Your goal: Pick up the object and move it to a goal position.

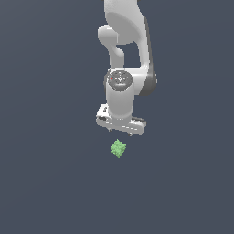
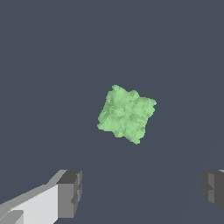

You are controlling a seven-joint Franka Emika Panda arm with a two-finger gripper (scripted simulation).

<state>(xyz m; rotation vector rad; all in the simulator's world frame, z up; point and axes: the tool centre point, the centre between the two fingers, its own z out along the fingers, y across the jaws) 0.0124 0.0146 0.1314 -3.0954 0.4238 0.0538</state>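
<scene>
A flat, dark slate-blue surface fills both views. The knobbly light-green lump (image 1: 118,148) (image 2: 127,113) lies on it, just beside the white gripper (image 1: 120,131) (image 2: 142,192), whose jaws are spread wide, empty.

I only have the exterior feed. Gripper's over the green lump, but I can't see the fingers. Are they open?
Observer: Yes. In the wrist view the gripper is open, with a dark finger showing at each side and a wide gap between them.
Operator: Is the lump inside that gap?
Observer: No. The green lump sits apart from both fingers, nothing touching it.
Operator: Is it square to the fingers?
Observer: No. Its roughly square outline is turned at an angle, so its corners rather than its flat sides face the fingers.
Operator: Will it fit?
Observer: Probably; it looks clearly narrower than the gap.
</scene>
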